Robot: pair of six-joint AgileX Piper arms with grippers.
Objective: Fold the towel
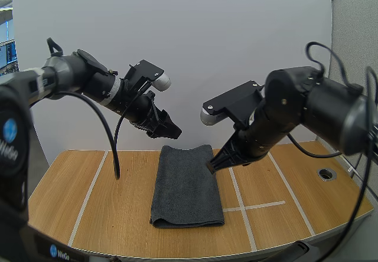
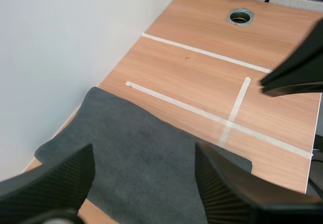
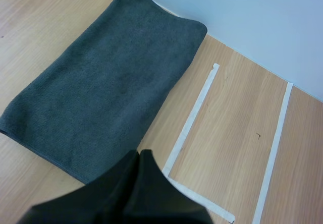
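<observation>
A dark grey towel lies folded into a long strip on the middle of the wooden table. My left gripper hovers in the air above the towel's far left corner. In the left wrist view its fingers stand wide apart over the towel, with nothing between them. My right gripper hangs high beside the towel's right edge. In the right wrist view it forms one dark wedge, shut on nothing, just off the towel.
White tape lines mark the table to the right and left of the towel. A round cable hole sits near the right edge. A white wall stands close behind the towel's far end.
</observation>
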